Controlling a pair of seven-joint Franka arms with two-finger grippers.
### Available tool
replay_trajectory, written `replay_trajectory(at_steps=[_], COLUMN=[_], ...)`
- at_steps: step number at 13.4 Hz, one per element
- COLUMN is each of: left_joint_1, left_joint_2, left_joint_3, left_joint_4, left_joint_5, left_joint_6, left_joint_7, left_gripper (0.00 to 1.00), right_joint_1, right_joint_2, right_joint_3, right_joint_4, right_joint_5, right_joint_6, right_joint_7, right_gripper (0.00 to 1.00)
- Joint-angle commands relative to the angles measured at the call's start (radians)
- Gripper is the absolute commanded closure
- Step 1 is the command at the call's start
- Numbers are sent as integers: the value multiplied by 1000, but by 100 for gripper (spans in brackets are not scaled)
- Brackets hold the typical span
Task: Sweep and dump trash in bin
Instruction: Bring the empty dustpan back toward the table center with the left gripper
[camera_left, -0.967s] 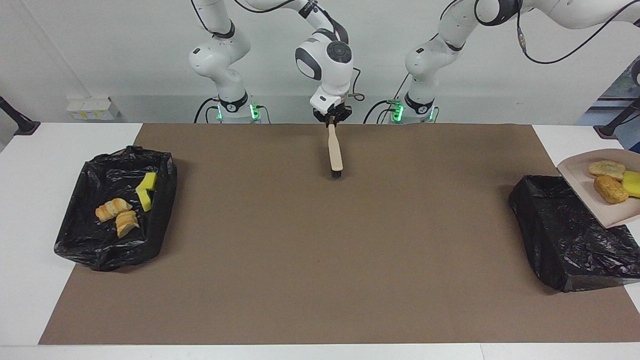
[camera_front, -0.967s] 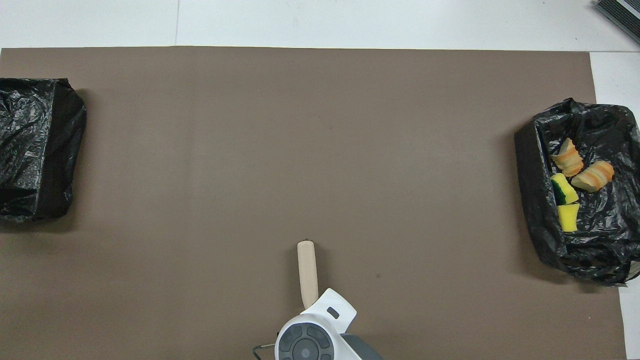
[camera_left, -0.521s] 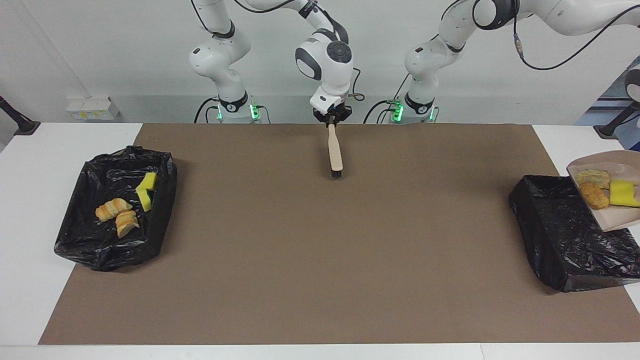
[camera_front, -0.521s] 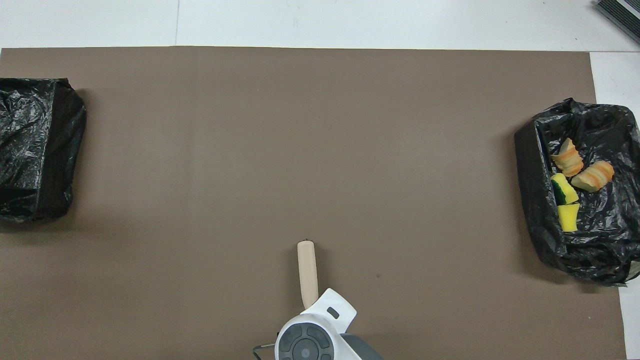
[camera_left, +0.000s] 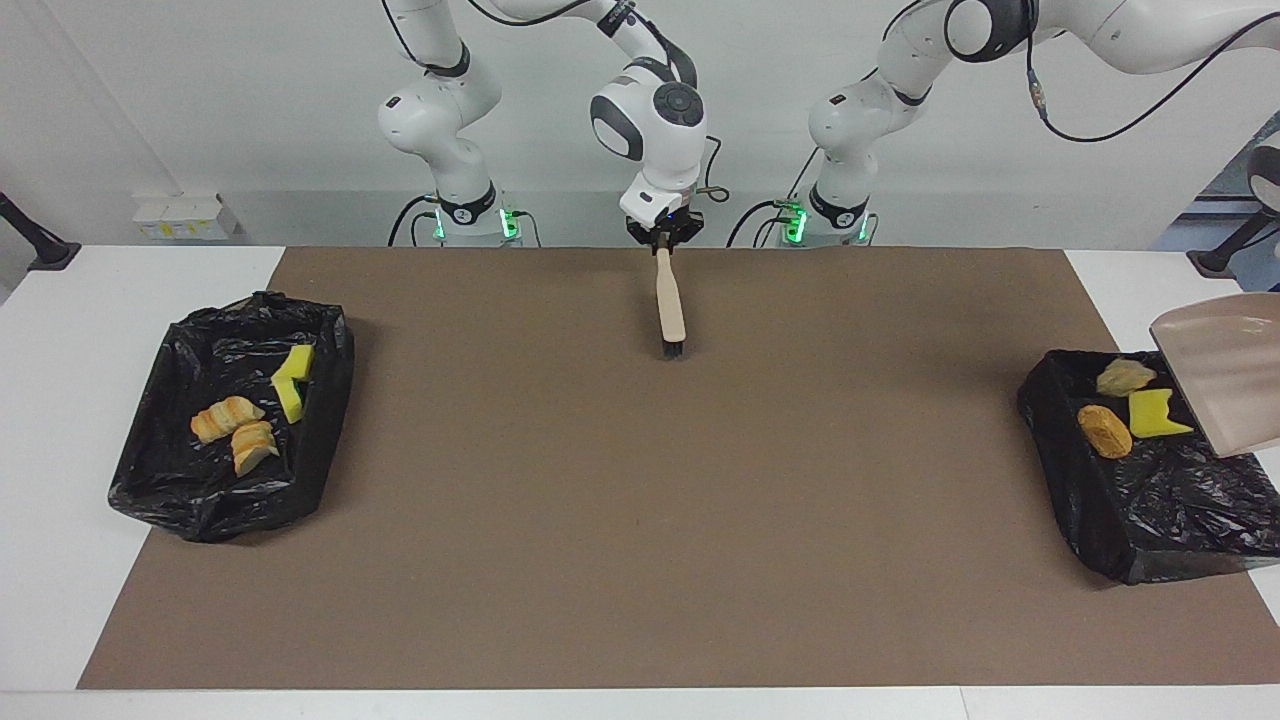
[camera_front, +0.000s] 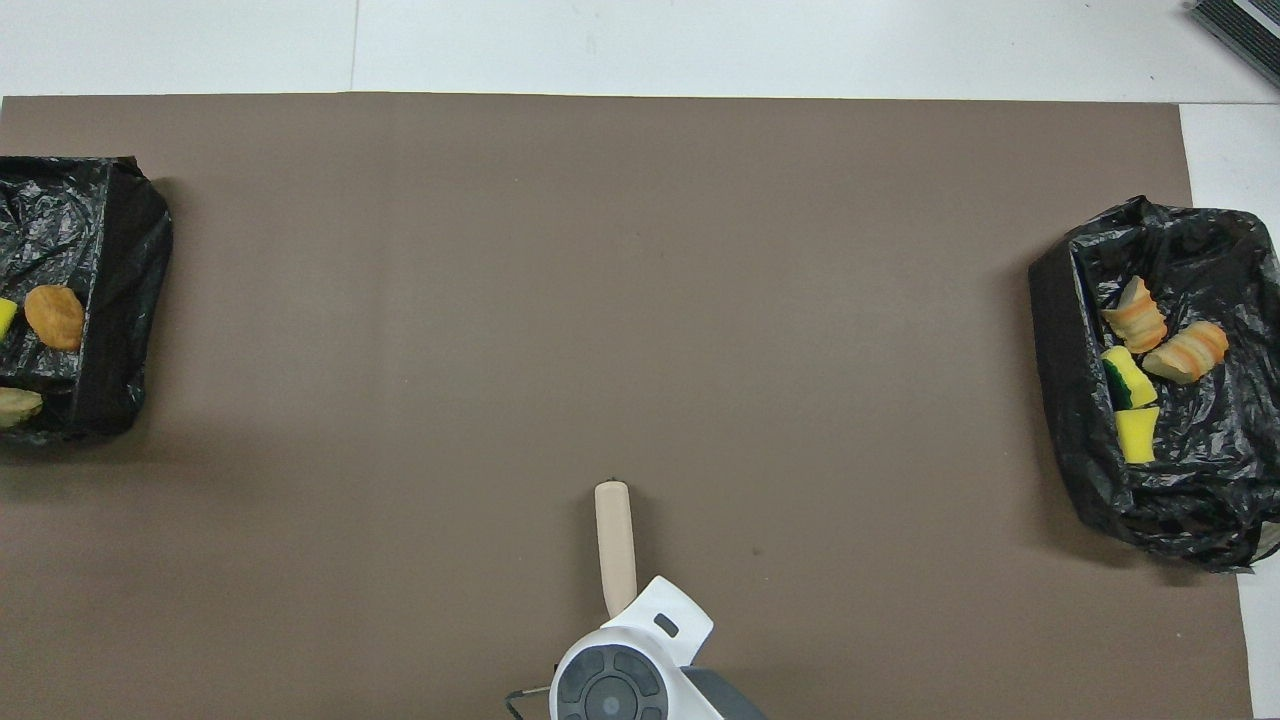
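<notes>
The beige dustpan hangs steeply tilted over the black-lined bin at the left arm's end of the table. It holds nothing, and my left gripper is out of frame past its edge. Three pieces of trash lie in that bin: a tan piece, a golden-brown piece and a yellow sponge chunk. The golden-brown piece also shows in the overhead view. My right gripper is shut on the handle of the beige brush, over the mat's edge near the robots, bristles pointing down at the mat.
A second black-lined bin at the right arm's end holds two bread pieces and two yellow sponge chunks. The brown mat covers the table between the two bins.
The dustpan has tipped steeper and drawn toward the frame's edge. Its three pieces slid off and dropped into the bin below. The right arm and brush have not moved.
</notes>
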Motion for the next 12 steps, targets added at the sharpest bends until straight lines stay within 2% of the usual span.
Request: replay_trajectory(at_steps=[1,4,6,7,10,12], left_joint_1=[-31,-42,-97,-123,-181,-195], left_joint_2=[-26,-86,-95,-111,-186,-194], left_joint_3=[9,-1,-4,-6,-6,-8], left_joint_4=[21,7,-2,-34,-187,-218], left_joint_5=[41,38,25,12,-91,-157], left_joint_6=[-61,-89,-159,-176,-169,-153], left_joint_7=[-14,-14,-54,-89,-221,-318], left_gripper=[100,100,100,100,100,100], right_joint_1=[3,1,1,1,0,-2], right_joint_2=[2,3,5,5,3,3], right_joint_3=[0,0,0,0,0,-1], right_joint_4=[-20,-22,-22,-26,-51,-53], right_joint_5=[25,26,41,89,101,104], right_joint_6=[14,19,26,46,72,71], right_joint_7=[18,22,22,7,-13,-32], right_gripper=[100,100,100,100,100,100])
